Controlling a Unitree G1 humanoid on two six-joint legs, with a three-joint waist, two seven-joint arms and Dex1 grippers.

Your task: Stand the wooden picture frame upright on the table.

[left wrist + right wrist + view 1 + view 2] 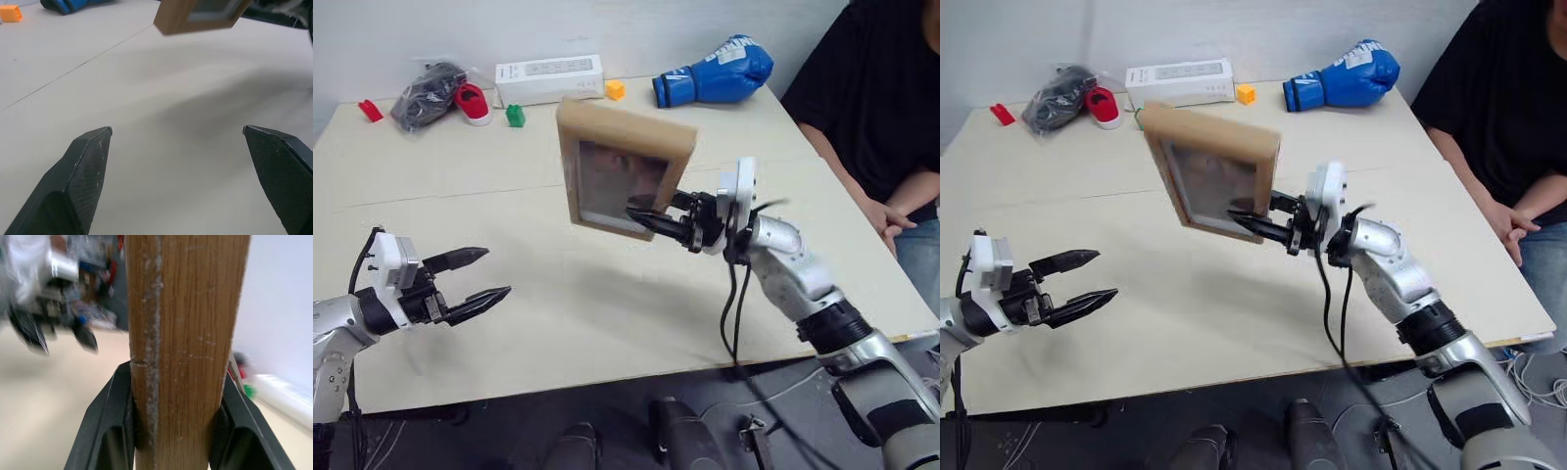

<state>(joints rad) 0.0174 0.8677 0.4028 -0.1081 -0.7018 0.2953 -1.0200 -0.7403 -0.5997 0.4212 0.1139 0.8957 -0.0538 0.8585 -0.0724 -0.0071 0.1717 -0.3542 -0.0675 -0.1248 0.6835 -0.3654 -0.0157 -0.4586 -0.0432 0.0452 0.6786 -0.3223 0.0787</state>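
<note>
One wooden picture frame (625, 168), two claws

Light-wood picture frame (625, 168) w/ dark pic; cream table (587, 294); blue glove (715, 72); black fingers (470, 258).

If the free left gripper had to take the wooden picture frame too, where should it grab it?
Probably the frame's left wooden border, coming in from the robot's left. The right gripper already pinches the lower right edge, holding it tilted above the table, so the opposite border is bare, and the open left gripper faces it.
</note>
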